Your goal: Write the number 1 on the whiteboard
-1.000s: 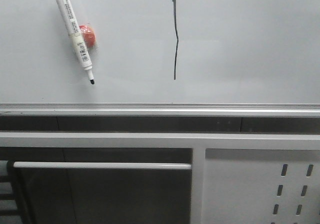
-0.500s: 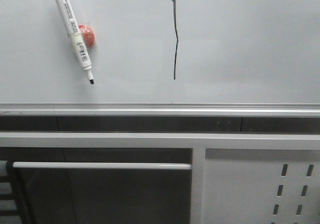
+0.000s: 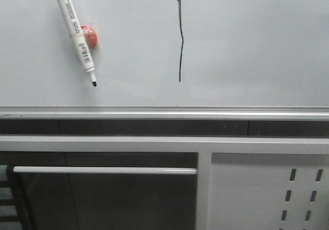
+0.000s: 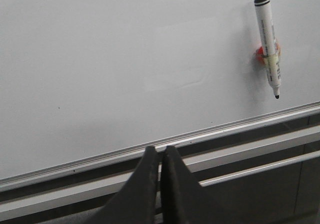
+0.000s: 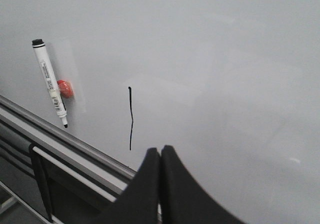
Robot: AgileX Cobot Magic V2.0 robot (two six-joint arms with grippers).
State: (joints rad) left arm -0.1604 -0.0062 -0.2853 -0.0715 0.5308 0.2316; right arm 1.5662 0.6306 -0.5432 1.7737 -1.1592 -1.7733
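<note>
The whiteboard [image 3: 257,45] fills the upper half of the front view, with a silver rail [image 3: 164,111] along its bottom edge. On it stands the number 1 [image 3: 180,39], a thin black near-vertical stroke, also seen in the right wrist view [image 5: 131,118]. A white marker pen [image 3: 74,32] hangs uncapped, tip down, in an orange-red clip [image 3: 90,36] on the board's left part; it also shows as the pen [image 4: 268,43] and the pen [image 5: 49,83]. My left gripper [image 4: 160,150] is shut and empty, back from the board. My right gripper [image 5: 160,150] is shut and empty too. Neither gripper shows in the front view.
Below the rail runs a dark gap and a white metal frame [image 3: 164,143]. A white perforated panel [image 3: 267,194] sits at the lower right. A horizontal silver bar [image 3: 103,170] crosses a dark opening at the lower left.
</note>
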